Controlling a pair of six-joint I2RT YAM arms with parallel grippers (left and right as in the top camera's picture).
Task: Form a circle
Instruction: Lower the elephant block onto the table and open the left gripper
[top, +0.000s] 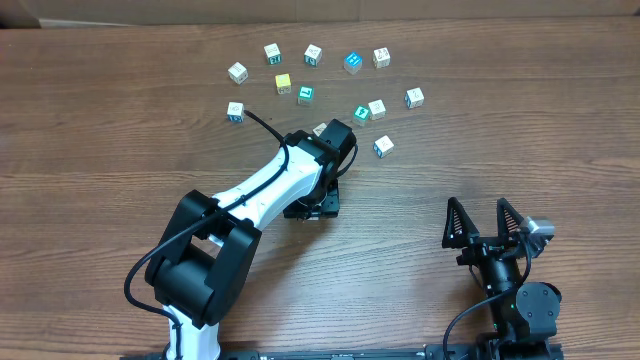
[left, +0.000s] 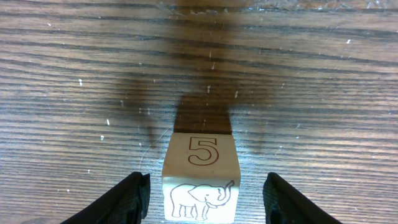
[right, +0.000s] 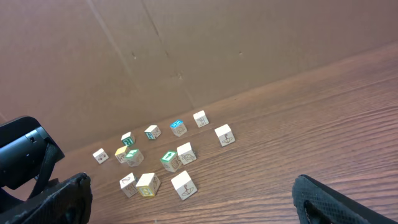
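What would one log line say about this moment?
left hand: open, either side of white wooden cube marked 5, not touching | right hand: open, empty | other small cubes: scattered, no clear circle

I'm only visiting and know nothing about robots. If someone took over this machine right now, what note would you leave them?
Left gripper: open, straddling the elephant block marked 5; neither finger touches it.
Right gripper: open, empty, parked on its own side, away from the blocks.
Things: the other blocks lie loosely scattered on the far middle of the table.
Done: no circle yet.
Left: shift blocks one at a time into an even ring.
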